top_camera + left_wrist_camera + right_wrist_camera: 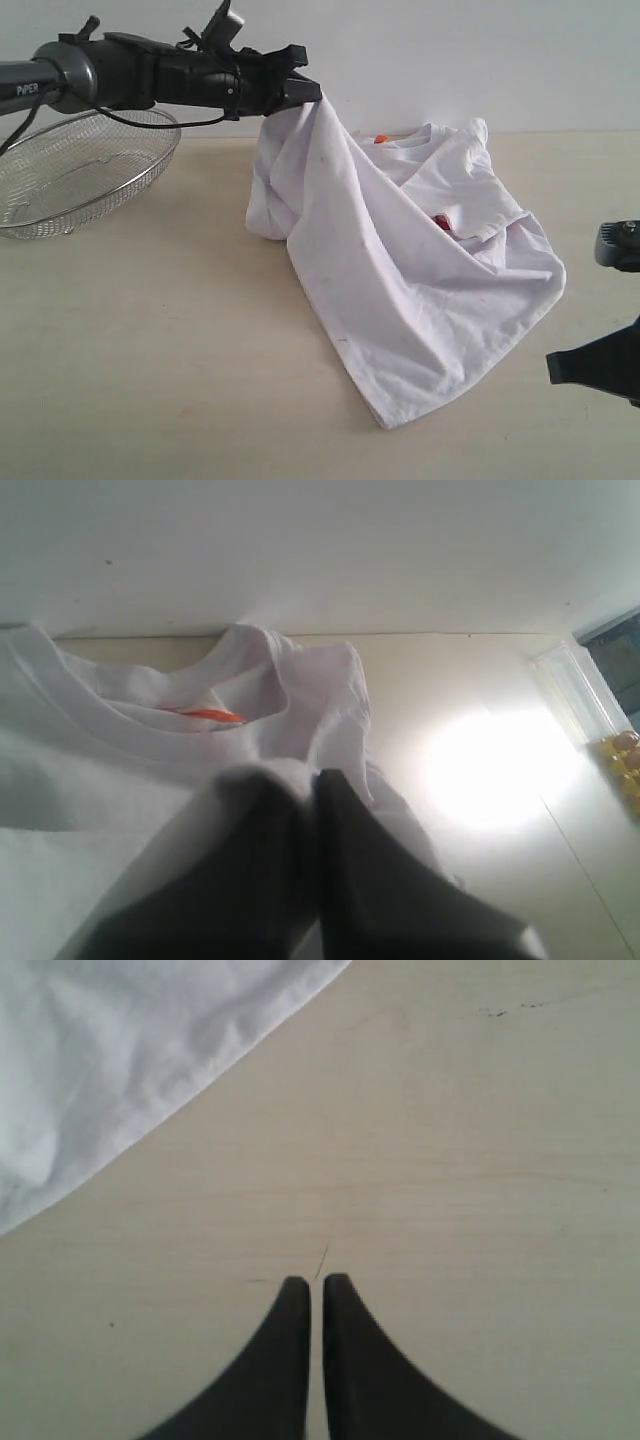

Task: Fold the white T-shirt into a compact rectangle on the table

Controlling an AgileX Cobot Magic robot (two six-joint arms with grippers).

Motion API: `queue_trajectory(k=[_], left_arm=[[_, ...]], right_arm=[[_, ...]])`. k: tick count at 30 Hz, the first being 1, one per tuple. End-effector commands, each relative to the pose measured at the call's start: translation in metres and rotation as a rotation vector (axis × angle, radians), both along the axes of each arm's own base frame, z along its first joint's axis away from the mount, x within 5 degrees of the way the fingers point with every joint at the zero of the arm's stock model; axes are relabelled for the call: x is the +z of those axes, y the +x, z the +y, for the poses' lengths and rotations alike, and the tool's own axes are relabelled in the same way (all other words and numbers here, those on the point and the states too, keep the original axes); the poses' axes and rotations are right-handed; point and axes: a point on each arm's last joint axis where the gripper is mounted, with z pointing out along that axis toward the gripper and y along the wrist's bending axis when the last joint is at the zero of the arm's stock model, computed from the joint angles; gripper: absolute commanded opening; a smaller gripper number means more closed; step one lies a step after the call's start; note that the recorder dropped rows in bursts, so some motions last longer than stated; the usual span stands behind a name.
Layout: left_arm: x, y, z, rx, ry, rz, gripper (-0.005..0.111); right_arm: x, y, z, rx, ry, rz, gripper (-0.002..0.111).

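The table, a broad pale wood-grain top with faint specks and hairline scratches, fills the scene and meets a plain whitish wall at its far edge, leaving ample bare room for a fold. The white T-shirt lies right of centre, not yet folded. Most of it is bunched on the table, while one part hangs as a steep sheet from a high point at the far left, probably so it can be spread out or drawn over. A wire-mesh basket sits at the far left, apart from the shirt. The left gripper is pressed together, pinching that raised cloth. The right gripper, closed on nothing, hovers over bare table near the shirt's near-right hem, apparently waiting. A small orange neck tag shows inside the collar.
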Motion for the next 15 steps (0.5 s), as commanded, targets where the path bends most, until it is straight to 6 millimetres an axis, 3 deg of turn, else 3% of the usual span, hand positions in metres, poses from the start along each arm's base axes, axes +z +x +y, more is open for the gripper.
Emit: queue_trajectory(k=[1,4,9,10,12,15], left_arm=[[0.005,0.002,-0.004,-0.031,-0.002,-0.029,0.006],[0.005,-0.001,-0.005,-0.062,-0.004,-0.031,0.020],[0.005,-0.001,-0.005,-0.065,-0.001,-0.037,0.075],[0.005,0.000,-0.005,-0.059,0.001,-0.038,0.081],[0.005,0.000,-0.005,-0.046,-0.013,-0.022,0.086],[0.009,0.000,-0.004,-0.036,-0.030,-0.017,0.080]], right_arm=[[0.000,-0.001,0.000,0.010,-0.002,-0.007,0.000],[0.001,0.000,0.001,0.023,0.001,-0.021,0.000],[0.003,0.003,0.005,0.083,0.025,-0.058,0.000],[0.002,0.002,0.009,0.126,0.031,-0.052,0.000],[0.001,0.000,0.019,0.220,0.056,-0.035,0.000],[-0.001,-0.004,0.037,0.406,0.056,-0.016,0.004]])
